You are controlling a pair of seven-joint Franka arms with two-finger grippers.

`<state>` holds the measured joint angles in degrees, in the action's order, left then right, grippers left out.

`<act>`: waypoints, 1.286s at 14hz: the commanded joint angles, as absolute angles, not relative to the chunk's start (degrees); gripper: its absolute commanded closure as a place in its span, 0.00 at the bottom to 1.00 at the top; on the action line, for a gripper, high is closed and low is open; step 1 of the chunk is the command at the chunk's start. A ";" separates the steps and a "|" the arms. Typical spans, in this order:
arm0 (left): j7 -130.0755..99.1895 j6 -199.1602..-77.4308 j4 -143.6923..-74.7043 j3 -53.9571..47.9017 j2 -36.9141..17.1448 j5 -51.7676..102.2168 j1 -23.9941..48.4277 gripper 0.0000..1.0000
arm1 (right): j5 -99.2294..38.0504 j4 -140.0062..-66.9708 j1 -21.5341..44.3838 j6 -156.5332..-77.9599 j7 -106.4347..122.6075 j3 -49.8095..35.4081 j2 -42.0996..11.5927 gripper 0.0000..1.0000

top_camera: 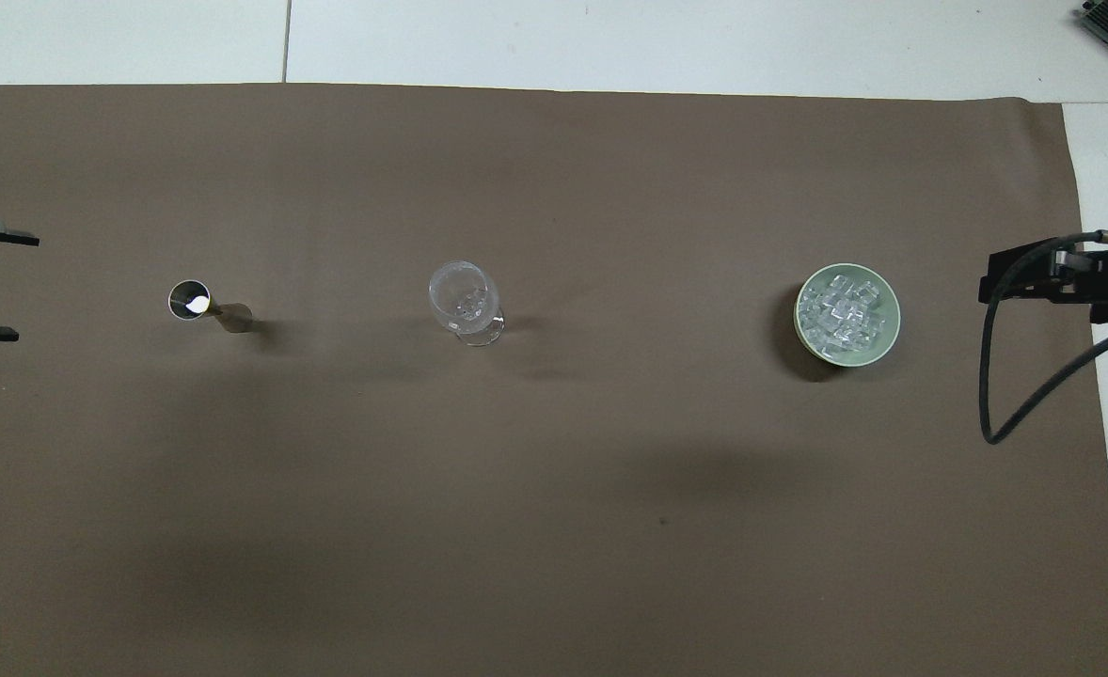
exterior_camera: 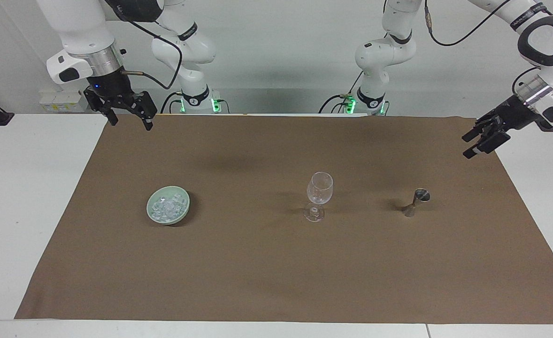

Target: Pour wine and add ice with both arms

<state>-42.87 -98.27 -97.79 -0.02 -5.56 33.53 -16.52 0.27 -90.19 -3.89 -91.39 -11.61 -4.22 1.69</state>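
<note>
Currently I see a brown mat (exterior_camera: 276, 263) on the white table (exterior_camera: 18, 188), plain white wall behind. Ice (exterior_camera: 166, 206) sits in a green bowl (exterior_camera: 182, 212). Left gripper (exterior_camera: 474, 144) and right gripper (exterior_camera: 131, 121) hover at the mat's ends, jaws wide, empty.

Bright, even, diffuse light from above in both views. Soft dark shadows on the brown cloth (exterior_camera: 276, 263) beside the green bowl (exterior_camera: 182, 212), the stemmed glass (exterior_camera: 319, 188) and the metal jigger (exterior_camera: 417, 199); broad faint patches nearer the robots. A white glint inside the jigger's cup, seen from overhead. Sparkle on the ice (top_camera: 841, 313). Sharp focus, no motion blur.
</note>
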 commanded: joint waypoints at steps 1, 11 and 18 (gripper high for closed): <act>-44.82 -99.84 -97.21 -0.61 -11.58 42.25 -21.69 0.00 | -1.05 -90.09 -4.39 -90.79 -11.87 -4.48 1.76 0.00; -49.92 -106.61 -105.29 -0.62 -21.25 55.72 -21.80 0.00 | -1.05 -90.09 -4.39 -90.79 -11.87 -4.48 1.84 0.00; -49.66 -106.87 -111.52 -0.62 -22.94 60.37 -21.71 0.00 | -1.05 -90.09 -4.39 -90.79 -11.87 -4.48 1.85 0.00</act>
